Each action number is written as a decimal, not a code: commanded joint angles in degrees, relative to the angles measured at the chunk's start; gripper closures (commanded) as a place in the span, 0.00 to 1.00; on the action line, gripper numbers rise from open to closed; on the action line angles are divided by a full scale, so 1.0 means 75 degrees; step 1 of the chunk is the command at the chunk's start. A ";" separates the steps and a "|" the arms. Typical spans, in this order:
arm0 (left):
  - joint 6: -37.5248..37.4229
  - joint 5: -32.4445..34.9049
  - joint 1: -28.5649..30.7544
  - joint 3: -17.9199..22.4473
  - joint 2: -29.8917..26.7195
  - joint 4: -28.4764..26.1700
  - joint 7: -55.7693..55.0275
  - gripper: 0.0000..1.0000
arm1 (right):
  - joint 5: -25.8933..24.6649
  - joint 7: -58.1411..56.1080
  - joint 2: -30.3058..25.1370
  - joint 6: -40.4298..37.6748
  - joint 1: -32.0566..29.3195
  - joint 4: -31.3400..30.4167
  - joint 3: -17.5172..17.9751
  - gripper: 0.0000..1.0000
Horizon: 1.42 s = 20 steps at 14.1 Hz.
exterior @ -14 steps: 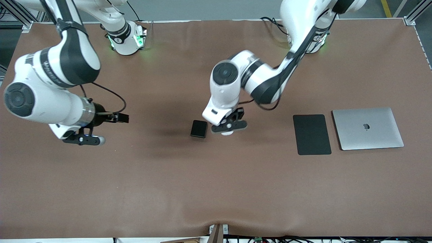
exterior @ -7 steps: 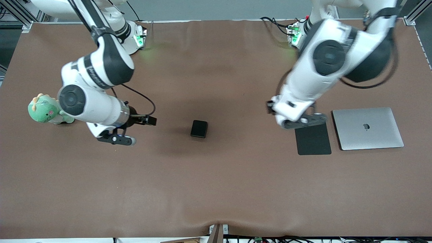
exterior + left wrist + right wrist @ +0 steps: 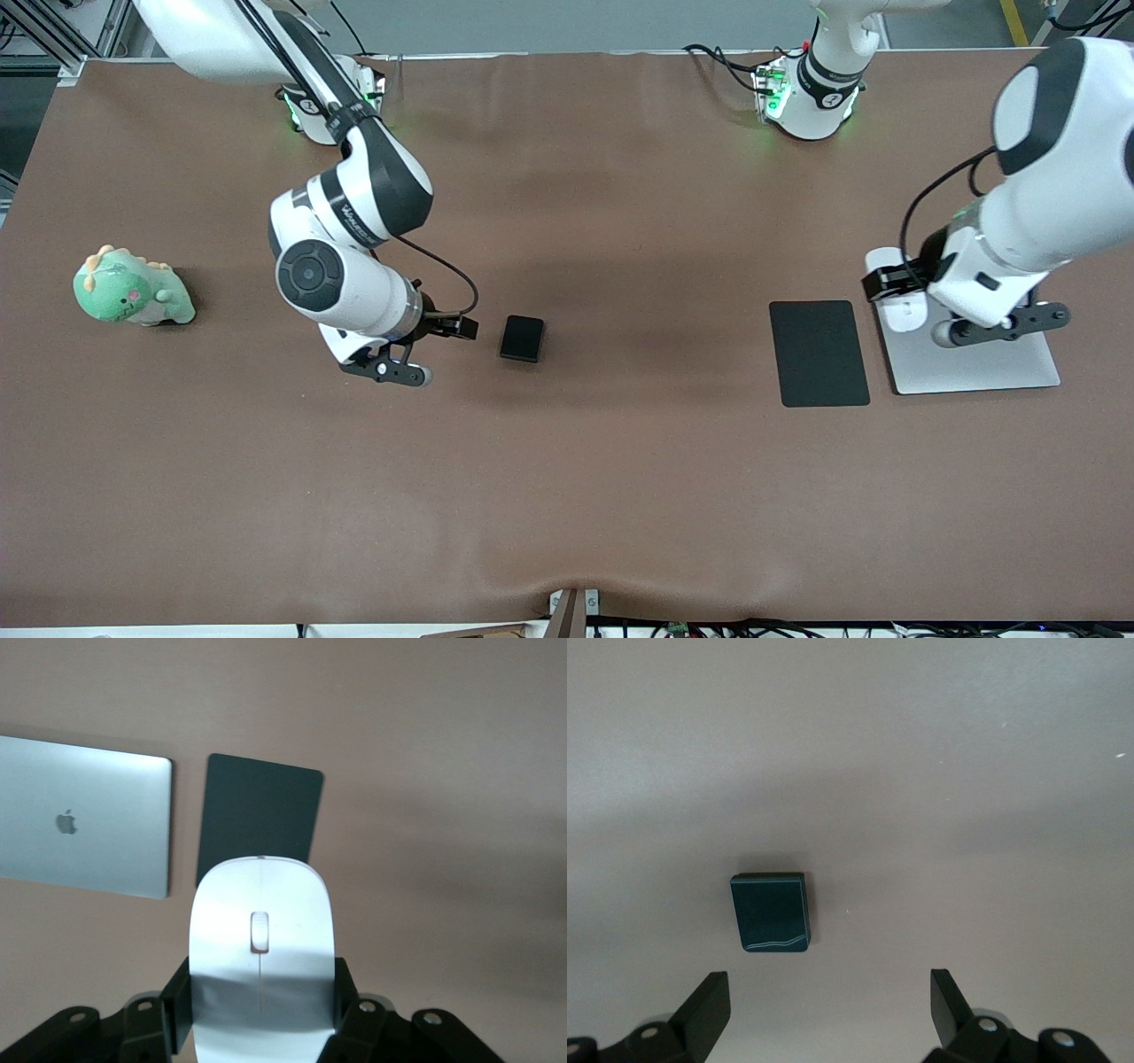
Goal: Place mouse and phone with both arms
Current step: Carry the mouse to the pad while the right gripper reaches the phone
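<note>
The white mouse [image 3: 263, 939] hangs in the air with my left gripper [image 3: 263, 1014] shut on its rear end. In the front view the mouse [image 3: 897, 306] and the left gripper [image 3: 997, 326] are over the laptop's corner, beside the mouse pad. The phone [image 3: 522, 338], a small black slab, lies flat mid-table. My right gripper [image 3: 387, 370] hovers just beside it, toward the right arm's end. That gripper [image 3: 828, 1014] is open with nothing between its fingers, and the phone [image 3: 771, 912] lies just ahead of them.
A flat black mouse pad [image 3: 819, 353] lies next to a shut silver laptop [image 3: 974, 368] toward the left arm's end. A green plush dinosaur [image 3: 133, 288] sits toward the right arm's end. Brown table [image 3: 567, 496] spreads nearer the camera.
The left arm carried the mouse from beside the phone across to over the laptop. The right arm swept in toward the phone, uncovering the plush dinosaur.
</note>
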 commanded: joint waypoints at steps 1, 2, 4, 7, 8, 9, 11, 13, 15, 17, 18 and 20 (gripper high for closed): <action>-0.0031 -0.0154 0.0048 -0.0005 -0.0182 -0.0221 0.0164 0.77 | 0.0039 0.0332 0.0398 0.0517 0.0243 0.0063 -0.0012 0.00; -0.0031 -0.0142 0.0153 0.0030 -0.0182 -0.0198 0.0374 0.77 | 0.0015 0.0414 0.0550 0.0717 0.0360 0.0063 -0.0012 0.00; -0.0077 -0.0142 0.0353 0.0123 -0.0194 -0.0186 0.0842 0.77 | -0.0020 0.0450 0.0785 0.1022 0.0490 0.0075 -0.0012 0.00; -0.0078 -0.0153 -0.0138 0.1212 -0.0147 -0.0244 0.1442 0.77 | -0.0102 0.0706 0.1066 0.1292 0.0736 0.0075 -0.0024 0.00; 0.0015 -0.0154 -0.0139 0.1214 -0.0112 -0.0326 0.1443 0.77 | -0.0230 0.0859 0.1195 0.1397 0.0841 0.0075 -0.0024 0.00; 0.0248 -0.0154 -0.0162 0.1202 -0.0100 -0.0547 0.1443 0.77 | -0.0440 0.0930 0.1301 0.1479 0.0900 0.0075 -0.0024 0.00; 0.0973 -0.0281 -0.0174 0.1109 -0.0147 -0.1307 0.1443 0.76 | -0.0594 0.1141 0.1465 0.1562 0.0993 0.0075 -0.0024 0.00; 0.2329 -0.0306 -0.0174 0.0828 -0.0054 -0.2337 0.1338 0.76 | -0.0641 0.1316 0.1699 0.1912 0.1158 0.0075 -0.0024 0.00; 0.3514 -0.0306 -0.0186 0.0617 0.0285 -0.2984 0.1290 0.76 | -0.0769 0.1458 0.1898 0.2240 0.1228 0.0086 -0.0024 0.00; 0.4208 -0.0248 -0.0186 0.0604 0.0940 -0.2987 0.1302 0.76 | -0.0945 0.1528 0.2016 0.2441 0.1263 0.0086 -0.0024 0.00; 0.4664 -0.0212 -0.0186 0.0616 0.1291 -0.2998 0.1314 0.76 | -0.1050 0.1540 0.2063 0.2453 0.1298 0.0086 -0.0024 0.00; 0.5193 -0.0177 -0.0268 0.0628 0.1843 -0.2987 0.1314 0.76 | -0.1075 0.1587 0.2180 0.2627 0.1345 0.0086 -0.0024 0.00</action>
